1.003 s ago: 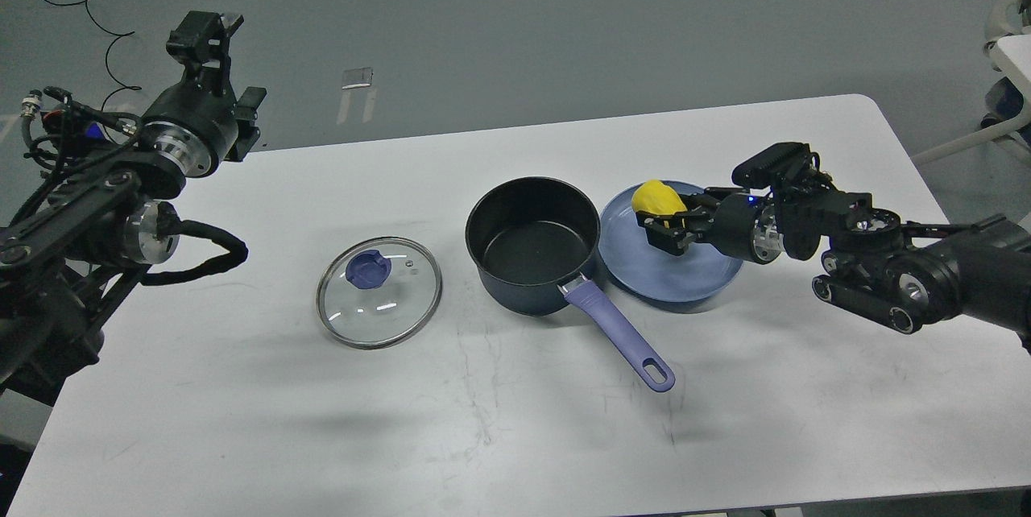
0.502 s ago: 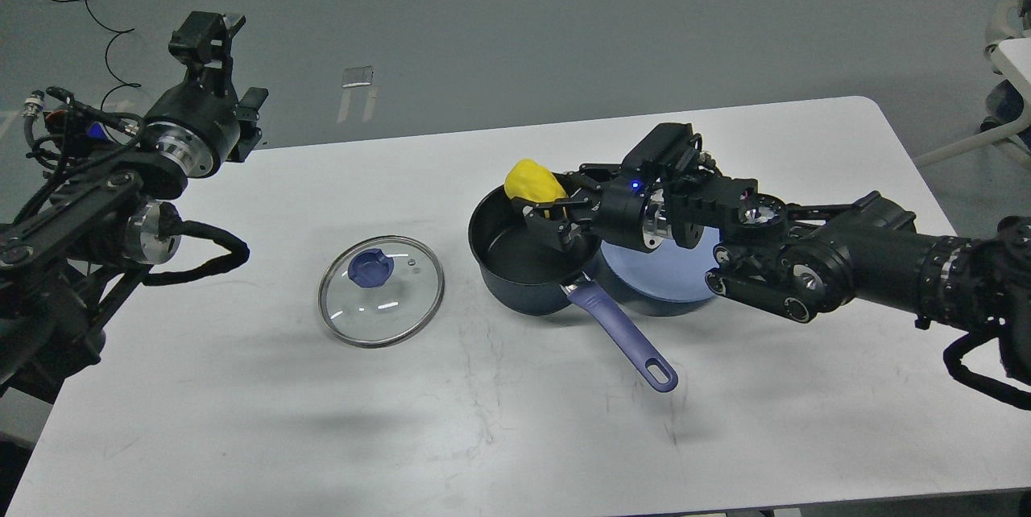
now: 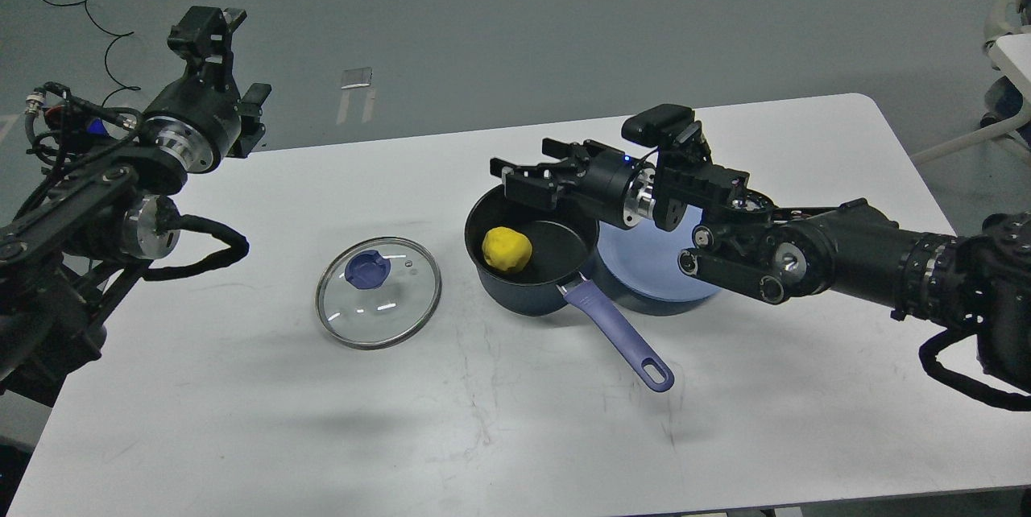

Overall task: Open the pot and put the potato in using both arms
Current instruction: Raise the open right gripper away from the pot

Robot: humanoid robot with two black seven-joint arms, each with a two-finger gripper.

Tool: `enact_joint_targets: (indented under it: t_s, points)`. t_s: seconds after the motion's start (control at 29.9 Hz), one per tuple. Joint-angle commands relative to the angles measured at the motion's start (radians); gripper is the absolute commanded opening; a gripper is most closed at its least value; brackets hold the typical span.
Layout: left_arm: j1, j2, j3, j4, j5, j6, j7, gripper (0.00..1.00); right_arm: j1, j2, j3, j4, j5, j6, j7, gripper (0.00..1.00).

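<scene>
The yellow potato [image 3: 507, 249] lies inside the dark open pot [image 3: 532, 259], on the left of its bottom. The pot's purple handle [image 3: 620, 332] points to the front right. The glass lid [image 3: 378, 291] with a blue knob lies flat on the table left of the pot. My right gripper [image 3: 527, 171] is open and empty, just above the pot's far rim. My left gripper [image 3: 211, 22] is raised beyond the table's back left corner, far from the pot; its fingers cannot be told apart.
A light blue plate [image 3: 656, 263] lies right of the pot, partly under my right arm. The white table [image 3: 515, 420] ends at its front edge near the bottom of the view. Cables lie on the floor at the far left.
My right gripper carried the potato from the plate over the pot and let it go; the potato now rests inside the pot. The left arm barely moved.
</scene>
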Motion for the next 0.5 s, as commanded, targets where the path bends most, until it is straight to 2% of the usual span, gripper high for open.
enact_joint_targets:
  t_s: [0.0,0.03,0.07,0.13,0.23,0.37,0.47]
  points:
    - [0.001,-0.010,-0.034,-0.006,-0.029,-0.005,-0.001,0.98,0.003,-0.025,0.224,0.099,0.379,0.042,-0.025,1.00]
    - [0.005,-0.018,-0.054,-0.009,-0.040,-0.005,-0.006,0.98,0.003,-0.057,0.277,0.142,0.517,0.088,-0.044,1.00]
    - [0.005,-0.018,-0.054,-0.009,-0.040,-0.005,-0.006,0.98,0.003,-0.057,0.278,0.142,0.518,0.089,-0.044,1.00]
    - [0.039,-0.035,-0.106,-0.031,-0.066,-0.005,-0.007,0.98,-0.004,-0.152,0.359,0.211,0.733,0.205,-0.074,1.00]
    - [0.094,-0.072,-0.192,-0.061,-0.075,-0.013,-0.012,0.98,-0.040,-0.206,0.463,0.218,0.906,0.332,-0.094,1.00]
    - [0.142,-0.089,-0.237,-0.106,-0.075,-0.056,-0.012,0.98,-0.089,-0.232,0.549,0.189,0.942,0.406,-0.108,1.00]
    - [0.170,-0.089,-0.237,-0.135,-0.075,-0.063,-0.015,0.98,-0.149,-0.230,0.571,0.181,0.942,0.412,-0.102,1.00]
